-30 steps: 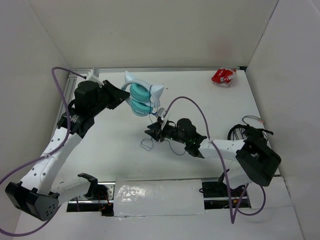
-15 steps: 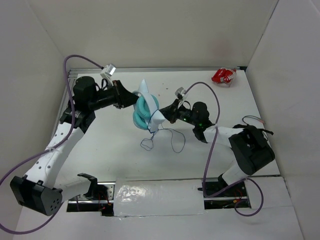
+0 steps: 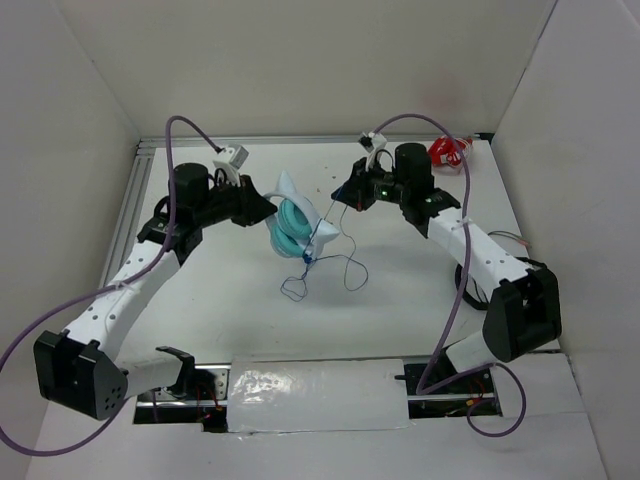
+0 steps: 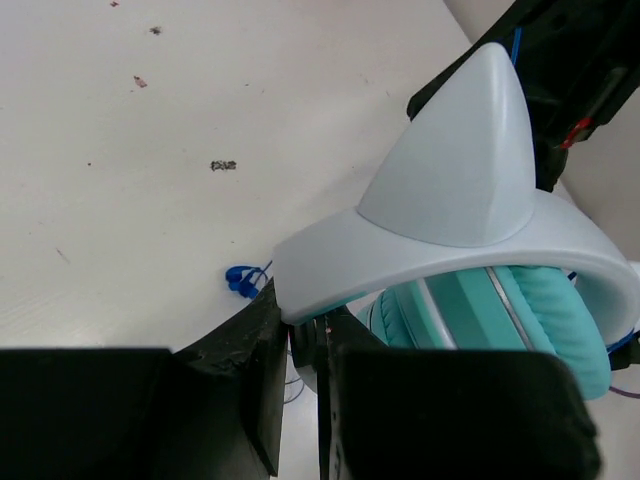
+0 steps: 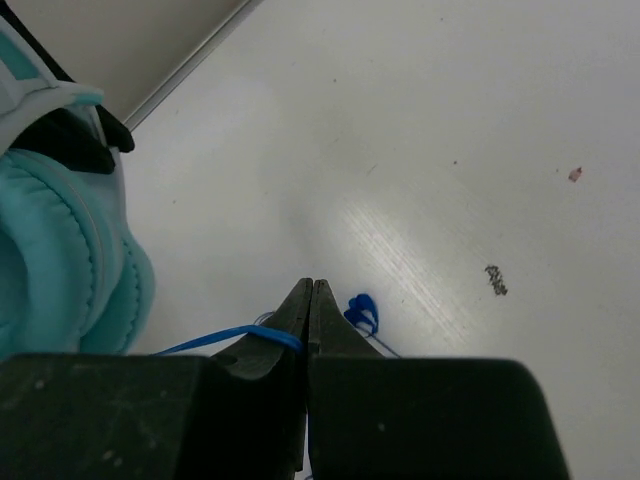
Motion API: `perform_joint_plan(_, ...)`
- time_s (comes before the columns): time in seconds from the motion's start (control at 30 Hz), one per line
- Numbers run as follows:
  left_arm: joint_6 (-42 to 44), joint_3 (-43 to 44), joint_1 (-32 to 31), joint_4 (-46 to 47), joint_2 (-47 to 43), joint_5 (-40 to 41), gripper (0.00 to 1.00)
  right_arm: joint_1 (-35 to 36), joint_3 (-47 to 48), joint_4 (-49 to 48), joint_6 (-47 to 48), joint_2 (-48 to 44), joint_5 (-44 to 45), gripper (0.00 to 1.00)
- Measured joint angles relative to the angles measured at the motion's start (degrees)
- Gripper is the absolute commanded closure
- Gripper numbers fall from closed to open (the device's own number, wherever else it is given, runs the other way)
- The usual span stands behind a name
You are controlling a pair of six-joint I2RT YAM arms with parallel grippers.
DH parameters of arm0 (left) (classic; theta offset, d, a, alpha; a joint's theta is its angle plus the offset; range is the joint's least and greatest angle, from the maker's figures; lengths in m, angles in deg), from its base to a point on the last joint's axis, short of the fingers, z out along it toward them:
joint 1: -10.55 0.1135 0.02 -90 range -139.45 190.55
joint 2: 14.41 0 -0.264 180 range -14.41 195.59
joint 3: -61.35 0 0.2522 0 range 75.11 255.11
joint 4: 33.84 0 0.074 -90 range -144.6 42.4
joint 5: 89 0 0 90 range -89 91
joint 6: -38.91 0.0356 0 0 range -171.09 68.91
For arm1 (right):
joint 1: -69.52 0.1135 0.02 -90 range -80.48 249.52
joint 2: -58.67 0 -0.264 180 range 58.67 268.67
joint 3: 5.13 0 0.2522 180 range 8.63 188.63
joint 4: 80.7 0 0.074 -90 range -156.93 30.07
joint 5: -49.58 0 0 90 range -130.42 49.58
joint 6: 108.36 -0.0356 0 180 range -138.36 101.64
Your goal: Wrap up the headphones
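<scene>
The headphones (image 3: 295, 222) have teal ear cups and a white headband with pointed ears. They are held up off the table at centre. My left gripper (image 3: 268, 212) is shut on the headband's end (image 4: 300, 300) from the left. The ear cup (image 4: 520, 310) and a pointed ear (image 4: 470, 150) fill the left wrist view. My right gripper (image 3: 345, 196) is shut on the thin dark-blue cord (image 5: 235, 338), up and to the right of the headphones. The cord (image 3: 335, 222) runs taut from the cups to it. Its slack loops (image 3: 325, 275) lie on the table below.
A small red and white object (image 3: 446, 152) lies at the back right corner. White walls enclose the table on three sides. A metal rail (image 3: 130, 210) runs along the left edge. The right arm's dark cable bundle (image 3: 475, 270) lies at the right.
My right gripper has risen and swung back to the right with the cord, pulling it taut. My left gripper has turned the headphones and shifted them slightly right.
</scene>
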Motion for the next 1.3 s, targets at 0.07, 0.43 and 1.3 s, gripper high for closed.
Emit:
perform_joint_plan(0.07,1.68,-0.04,-0.96,0.28,0.26,0.46,1.0,0.13,3.69,7.17,1.14,0.0,-0.26,1.0)
perform_joint_plan(0.43,3.1,3.5,-5.01,-4.83,11.06,11.54,1.0,4.04,14.97,28.41,4.94,0.09,2.62,0.98)
perform_joint_plan(1.3,-22.49,9.2,-7.87,-22.86,11.02,44.98,1.0,19.17,17.44,28.41,6.73,11.28,-6.32,0.7)
